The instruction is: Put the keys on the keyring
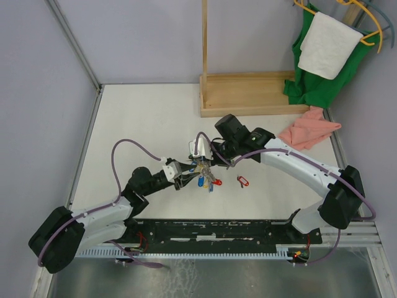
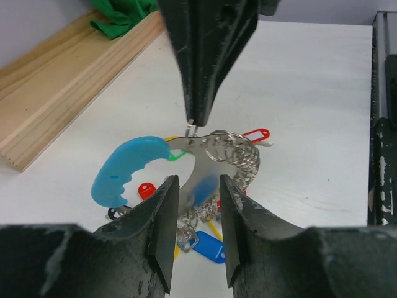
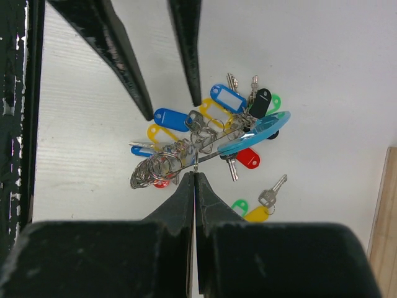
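The keyring (image 2: 133,164), a light-blue band joined to a grey metal band strung with many small rings, stands upright over its tagged keys (image 3: 186,121). My left gripper (image 2: 195,214) is partly open at the ring's grey band. My right gripper (image 3: 195,177) comes down from above and is shut on a small metal loop (image 2: 191,129) at the top of the grey band; it also shows in the top view (image 1: 208,160). A loose red-tagged key (image 1: 242,180) lies right of the ring. A loose yellow-tagged key (image 3: 265,208) lies beside a green tag (image 3: 240,205).
A wooden stand with a low base (image 1: 248,93) is at the back. A pink cloth (image 1: 310,131) lies at the right, and green and white cloths (image 1: 322,56) hang at the back right. The black base rail (image 1: 211,230) runs along the near edge.
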You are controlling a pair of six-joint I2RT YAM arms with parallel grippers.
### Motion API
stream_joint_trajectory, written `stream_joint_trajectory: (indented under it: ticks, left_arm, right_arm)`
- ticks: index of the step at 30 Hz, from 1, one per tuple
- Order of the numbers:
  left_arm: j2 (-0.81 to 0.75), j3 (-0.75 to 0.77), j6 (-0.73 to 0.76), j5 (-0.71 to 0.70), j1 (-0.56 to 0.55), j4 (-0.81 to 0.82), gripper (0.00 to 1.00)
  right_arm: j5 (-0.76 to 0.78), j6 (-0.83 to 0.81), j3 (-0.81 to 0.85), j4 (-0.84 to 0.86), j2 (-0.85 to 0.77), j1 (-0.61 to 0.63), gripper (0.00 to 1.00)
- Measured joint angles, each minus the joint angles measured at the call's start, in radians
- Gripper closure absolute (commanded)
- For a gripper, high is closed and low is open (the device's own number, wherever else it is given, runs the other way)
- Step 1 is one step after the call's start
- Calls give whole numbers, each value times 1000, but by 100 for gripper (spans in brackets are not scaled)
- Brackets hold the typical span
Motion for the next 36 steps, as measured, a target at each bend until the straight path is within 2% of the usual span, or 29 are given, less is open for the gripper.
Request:
stream_joint_trajectory:
  ticks: [5, 13, 23, 33, 36]
  left_arm:
    - [113, 11, -47, 90, 79, 109, 59]
    - [174, 69, -69, 215, 101, 205, 61]
    - [256, 108, -69, 269, 106, 232, 68]
    - [293, 143, -68, 277, 108, 198, 79]
    - [299, 149, -67, 279, 108, 187, 86]
  right_arm:
    - [-10, -24, 0, -9, 0, 0, 99]
    - [-31, -43, 0, -15, 0, 0, 99]
    - [-56, -46, 0, -15, 0, 0, 99]
    - [-66, -53, 0, -15, 0, 0, 99]
    - [-66, -53, 1, -15, 0, -1, 99]
